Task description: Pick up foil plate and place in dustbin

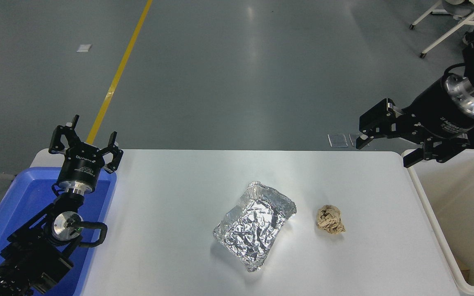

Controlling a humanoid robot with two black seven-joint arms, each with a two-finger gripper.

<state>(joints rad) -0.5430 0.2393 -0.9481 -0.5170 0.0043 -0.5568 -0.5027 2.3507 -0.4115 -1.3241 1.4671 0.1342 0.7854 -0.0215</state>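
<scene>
The foil plate (254, 225) is a crinkled shiny silver tray with raised rims. It lies on the white table (171, 197) near the middle, tilted diagonally. The dustbin (428, 218) is a large off-white bin with beige inner walls at the table's right edge. My right gripper (381, 153) is open and empty, held in the air above the bin's far left corner, well to the right of and beyond the foil plate. My left gripper (84, 139) is open, parked at the lower left over the blue tray.
A small crumpled tan paper ball (331, 219) lies on the table just right of the foil plate, between it and the bin. A blue plastic tray (15, 205) sits at the table's left edge. White chair legs (442, 28) stand on the grey floor at the far right.
</scene>
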